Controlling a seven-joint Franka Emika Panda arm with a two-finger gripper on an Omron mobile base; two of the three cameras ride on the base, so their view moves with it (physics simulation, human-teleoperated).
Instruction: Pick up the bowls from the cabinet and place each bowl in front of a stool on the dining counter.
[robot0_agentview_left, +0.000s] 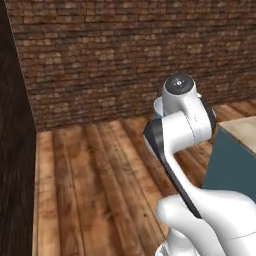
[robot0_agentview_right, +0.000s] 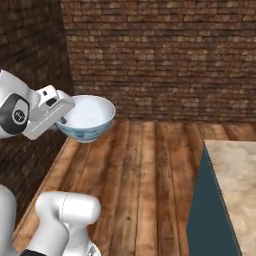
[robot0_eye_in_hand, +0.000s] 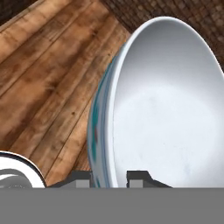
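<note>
White bowl (robot0_agentview_right: 86, 118) with blue outer pattern and plain white interior, upright and empty, held aloft by its rim above the wooden floor. Dining counter (robot0_agentview_right: 235, 175): beige marbled slab, low at right, well apart from the bowl.

Glossy white rounded arm (robot0_agentview_left: 187, 125), dark joint bands, grey round cap.
</note>
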